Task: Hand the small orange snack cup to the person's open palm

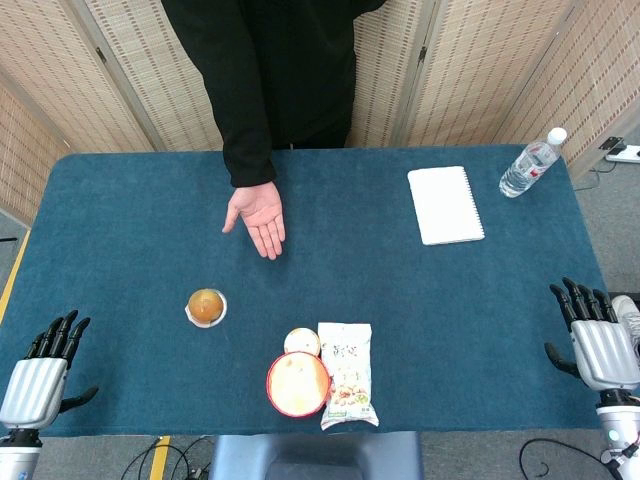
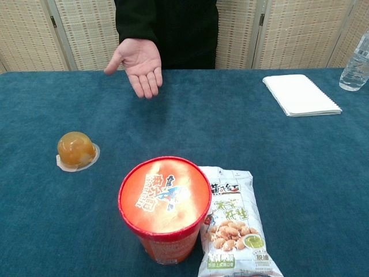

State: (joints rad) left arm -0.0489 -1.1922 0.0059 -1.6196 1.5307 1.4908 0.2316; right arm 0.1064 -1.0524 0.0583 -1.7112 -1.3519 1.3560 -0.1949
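Reaching for the small orange snack cup (image 1: 206, 307) on the table's left half suits the left hand (image 1: 45, 372), fingers spread and empty like the right hand (image 1: 596, 338); grip its seemingly rounded sides gently.

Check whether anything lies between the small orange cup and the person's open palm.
Nothing visible does. The orange cup sits alone on the blue cloth, and the stretch up to the open palm is bare. The red tub and the snack bag lie nearer the robot, off that line.
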